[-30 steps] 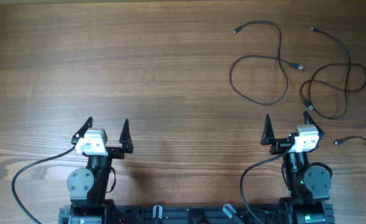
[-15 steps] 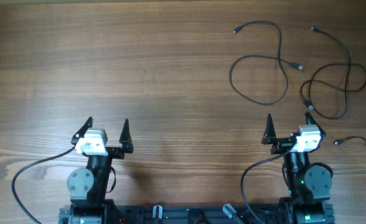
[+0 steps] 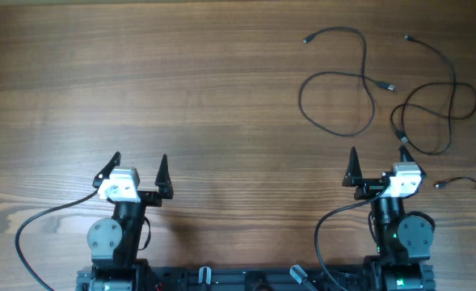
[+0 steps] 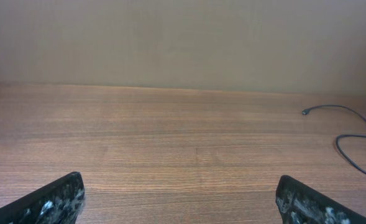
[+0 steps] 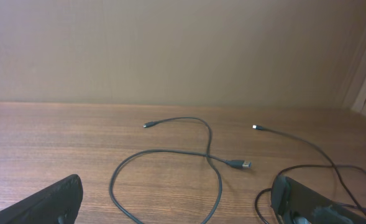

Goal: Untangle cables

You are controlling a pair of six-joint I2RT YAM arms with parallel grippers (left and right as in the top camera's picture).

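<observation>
Both arms sat at the near edge of the wooden table. The left tool had its two fingers spread as wide as they would go, with nothing between them but bare wood. The right tool stood just as wide and held nothing either.

The cables all lay out beyond the right tool and well off to the right of the left one. Straight ahead of the right tool was a looped cable. One small plug lay at its far end, the cord curled round into a wide ring and crossed itself once, and its other plug rested ahead of the tool's right finger.

A second cable lay further to the right of the tool, near the first but apart from it. It swept from a far plug down into a smaller loop that crossed over itself. Its near end came in just ahead of the right tool's right finger, and I could not tell whether the two were touching.

A short cable lay by itself to the right of the right tool, running off the table's edge of view.

From the left tool's own camera, only the far plug and a bend of the looped cable showed, away to its right.
</observation>
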